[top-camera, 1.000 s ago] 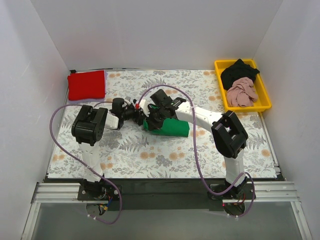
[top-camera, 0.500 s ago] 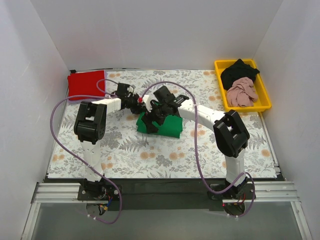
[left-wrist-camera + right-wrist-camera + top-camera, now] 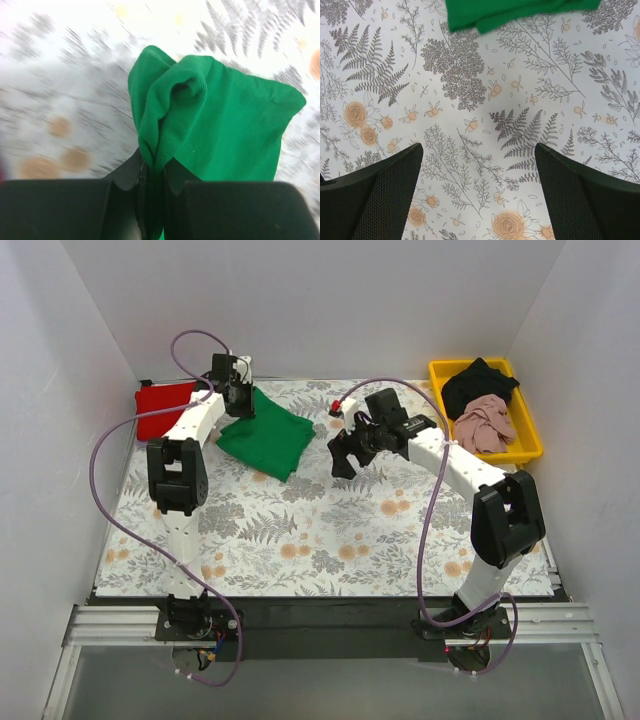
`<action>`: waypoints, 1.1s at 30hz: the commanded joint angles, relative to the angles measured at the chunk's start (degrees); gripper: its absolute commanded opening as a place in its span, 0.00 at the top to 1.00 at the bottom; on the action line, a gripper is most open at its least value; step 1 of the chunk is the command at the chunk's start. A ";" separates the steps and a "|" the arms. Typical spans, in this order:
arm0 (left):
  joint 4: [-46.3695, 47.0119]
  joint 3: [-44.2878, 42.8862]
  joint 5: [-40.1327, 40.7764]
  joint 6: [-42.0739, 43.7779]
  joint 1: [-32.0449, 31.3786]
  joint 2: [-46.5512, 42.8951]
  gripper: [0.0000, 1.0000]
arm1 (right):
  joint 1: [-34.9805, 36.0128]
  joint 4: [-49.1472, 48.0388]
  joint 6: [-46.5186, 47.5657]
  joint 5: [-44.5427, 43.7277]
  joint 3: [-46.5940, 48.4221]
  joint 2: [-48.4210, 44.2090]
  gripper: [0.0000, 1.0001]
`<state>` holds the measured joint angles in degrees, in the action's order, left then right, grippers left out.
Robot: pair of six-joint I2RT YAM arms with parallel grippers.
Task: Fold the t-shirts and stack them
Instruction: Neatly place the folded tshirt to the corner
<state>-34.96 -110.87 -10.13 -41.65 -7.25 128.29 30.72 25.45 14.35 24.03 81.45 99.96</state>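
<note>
A folded bright green t-shirt (image 3: pixel 270 440) hangs and drags at the back left of the floral cloth. My left gripper (image 3: pixel 243 412) is shut on a bunched edge of that green t-shirt (image 3: pixel 220 120), with cloth pinched between its fingers (image 3: pixel 125 175). A folded red t-shirt (image 3: pixel 165 408) lies just left of it, near the wall. My right gripper (image 3: pixel 343 460) hovers open over bare floral cloth, right of the green t-shirt (image 3: pixel 515 12); nothing is between its fingers (image 3: pixel 380 190). A black t-shirt (image 3: pixel 478 382) and a dusty pink t-shirt (image 3: pixel 482 427) lie crumpled in the tray.
The yellow plastic tray (image 3: pixel 536 440) stands at the back right corner. The grey-and-orange floral cloth (image 3: pixel 330 540) covers the table. White walls close in on the left, back and right. Purple cables loop over both arms.
My left gripper has shut on the green t-shirt and carried it from the middle to the back left, beside the red one. My right gripper let go, opened wide and drew back to the right.
</note>
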 commanded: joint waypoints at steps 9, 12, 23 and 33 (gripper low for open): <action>0.58 -17.89 13.82 14.75 3.64 3.90 1.00 | 0.48 -0.40 1.38 -0.30 -2.26 -1.79 0.02; 2.79 -17.89 14.79 17.12 4.34 2.67 1.00 | 0.48 -0.40 1.47 -0.04 -3.22 -2.32 0.02; 3.93 -17.98 15.40 21.43 5.40 -1.99 1.00 | 0.39 -0.67 1.91 0.40 -4.02 -3.81 0.02; 3.85 -17.63 14.17 21.08 6.98 -5.15 1.00 | 0.48 -0.67 2.70 1.19 -4.90 -5.04 0.02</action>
<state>-33.41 -126.58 3.92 -20.93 -1.41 130.39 31.20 25.54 16.19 24.16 76.97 97.27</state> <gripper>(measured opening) 0.065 0.984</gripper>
